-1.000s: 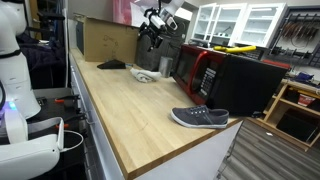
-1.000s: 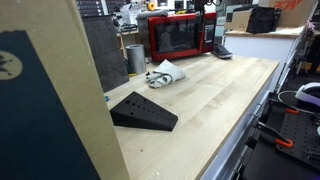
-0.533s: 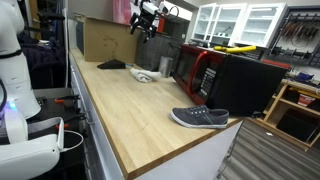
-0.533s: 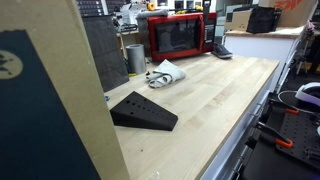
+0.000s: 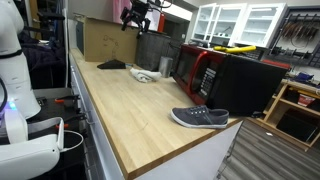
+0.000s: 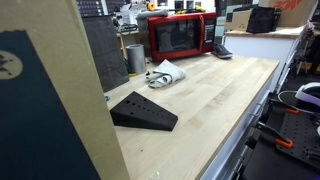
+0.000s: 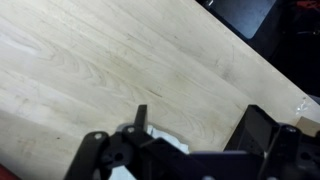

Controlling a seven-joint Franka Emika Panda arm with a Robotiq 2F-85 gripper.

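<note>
My gripper [image 5: 134, 16] hangs high above the back of the wooden worktop [image 5: 130, 105], near the cardboard box [image 5: 104, 40]. In the wrist view its two dark fingers [image 7: 200, 118] stand wide apart with nothing between them. Below it in that view lie bare wood [image 7: 120, 60] and a bit of the crumpled white cloth [image 7: 165, 142]. The cloth [image 5: 146, 76] lies on the worktop well below the gripper and also shows in an exterior view [image 6: 165, 72]. The gripper is at the top of that exterior view.
A red microwave [image 5: 204, 72] [image 6: 180, 35] stands at the back. A metal cup [image 5: 166, 66] [image 6: 135, 58] is beside it. A black wedge [image 5: 112, 64] [image 6: 143, 110] lies by the box. A grey shoe [image 5: 200, 117] [image 6: 222, 52] sits near the worktop's end.
My gripper has risen and moved towards the cardboard box, still open. Nothing on the worktop has moved.
</note>
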